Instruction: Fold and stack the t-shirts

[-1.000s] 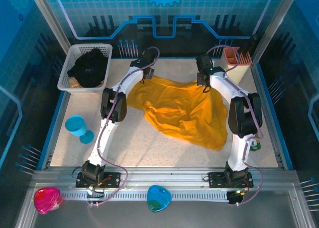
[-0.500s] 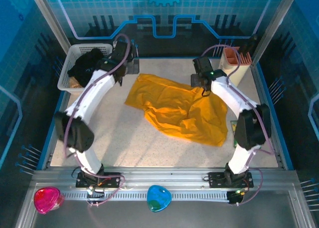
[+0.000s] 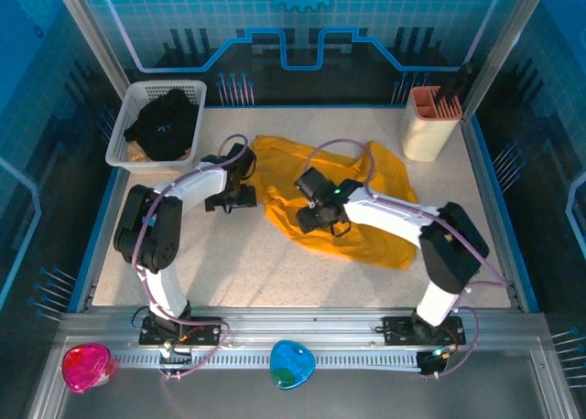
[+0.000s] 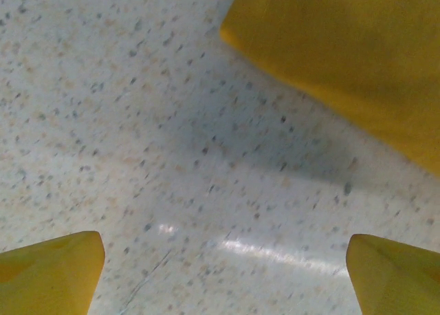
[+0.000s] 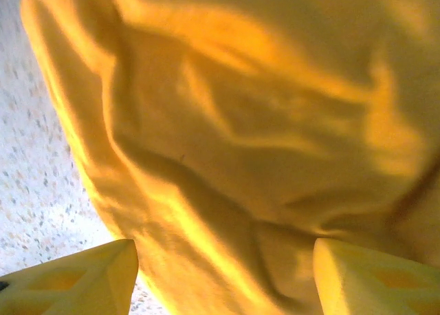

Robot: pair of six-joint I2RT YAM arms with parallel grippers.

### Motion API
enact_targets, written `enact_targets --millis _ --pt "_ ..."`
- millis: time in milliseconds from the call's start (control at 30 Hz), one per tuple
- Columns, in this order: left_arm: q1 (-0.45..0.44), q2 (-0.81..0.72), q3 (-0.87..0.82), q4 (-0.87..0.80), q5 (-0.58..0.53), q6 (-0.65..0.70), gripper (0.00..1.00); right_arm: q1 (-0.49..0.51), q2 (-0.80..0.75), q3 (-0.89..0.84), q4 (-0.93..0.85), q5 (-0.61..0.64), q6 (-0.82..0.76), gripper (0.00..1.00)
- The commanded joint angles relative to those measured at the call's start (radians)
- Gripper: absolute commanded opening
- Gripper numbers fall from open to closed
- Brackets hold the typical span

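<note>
The left jaws stand spread wide, their yellow fingertips [image 4: 51, 270] well apart with nothing but bare table [image 4: 172, 157] between them; they pinch nothing. Just ahead of them and off to one side lies the edge of the yellow shirt [image 4: 344, 53], near but untouched. The right jaws are spread too, fingertips [image 5: 75, 277] apart, hanging low over a rumpled part of the yellow shirt, whose folds run under and beyond them. No cloth shows nipped between the tips, though whether they brush the fabric I cannot tell. Seen from above, the left jaws sit just beside the shirt's left border and the right jaws over its near-left part. The rest of the cloth spreads away beyond and to the right of them in a crumpled, uneven heap on the table. Well off beyond the left jaws, the black shirt [image 3: 165, 122] lies bunched in the basket [image 3: 124, 154]. By my reckoning the task is barely begun: the yellow shirt is neither flattened nor folded, the black shirt is not yet out of the basket, and there is no stack. What is left is to spread and fold each, then lay one upon the other.
</note>
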Motion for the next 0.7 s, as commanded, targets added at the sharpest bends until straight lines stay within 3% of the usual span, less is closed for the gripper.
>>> enact_targets --millis 0,200,333,433,500,567,600,633,667 --pt "0.005 0.037 0.069 0.06 -0.009 -0.039 0.92 0.042 0.084 0.054 -0.006 -0.05 -0.014 0.69" --pt "0.005 0.073 0.094 0.079 -0.006 -0.042 0.92 0.077 0.191 0.127 -0.056 -0.061 -0.056 0.68" --pt "0.006 0.148 0.13 0.078 -0.014 -0.027 0.92 0.081 0.243 0.155 -0.067 -0.069 -0.071 0.61" --pt "0.006 0.221 0.168 0.08 -0.013 -0.023 0.91 0.08 0.283 0.177 -0.081 -0.069 -0.082 0.53" --pt "0.006 0.259 0.183 0.083 0.0 -0.026 0.87 0.082 0.302 0.189 -0.093 -0.06 -0.087 0.38" --pt "0.006 0.282 0.186 0.091 0.018 -0.029 0.75 0.08 0.307 0.189 -0.098 -0.049 -0.088 0.19" --pt "0.006 0.288 0.183 0.098 0.029 -0.03 0.63 0.081 0.302 0.187 -0.101 -0.041 -0.09 0.09" --pt "0.006 0.287 0.179 0.099 0.038 -0.029 0.44 0.081 0.292 0.182 -0.103 -0.033 -0.089 0.02" --pt "0.006 0.282 0.176 0.099 0.043 -0.025 0.29 0.081 0.278 0.176 -0.107 -0.027 -0.09 0.0"
